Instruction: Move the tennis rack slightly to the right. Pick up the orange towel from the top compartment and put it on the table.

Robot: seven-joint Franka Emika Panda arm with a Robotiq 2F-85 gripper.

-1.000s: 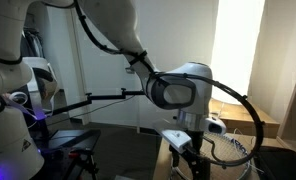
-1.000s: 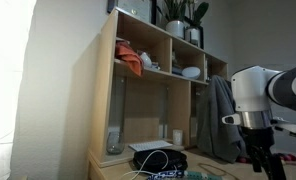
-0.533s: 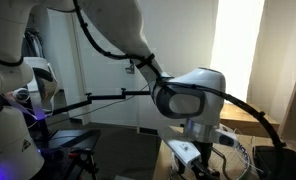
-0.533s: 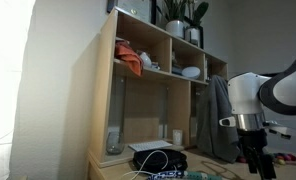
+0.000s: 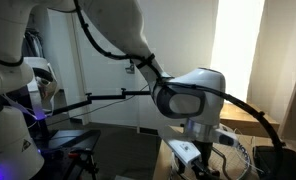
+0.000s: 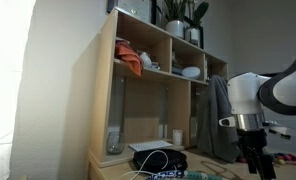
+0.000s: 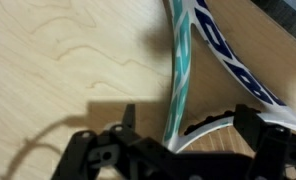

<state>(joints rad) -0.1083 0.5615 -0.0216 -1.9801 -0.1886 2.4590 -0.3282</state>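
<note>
Pausing after its descent, the wide-open gripper [image 7: 188, 120] straddles the tennis racket [image 7: 176, 80], lying twelve-to-six on the table [image 7: 68, 60], poised to grip it; the orange towel [image 6: 130, 62] waits shelved at eleven o'clock.

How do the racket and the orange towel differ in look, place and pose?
The racket is a stiff frame in white, teal and dark; the towel is soft, crumpled, orange. The racket lies flat on the table; the towel sits in the top compartment of the shelf. The racket is below the open gripper; the towel is away from it. Neither is held.
</note>
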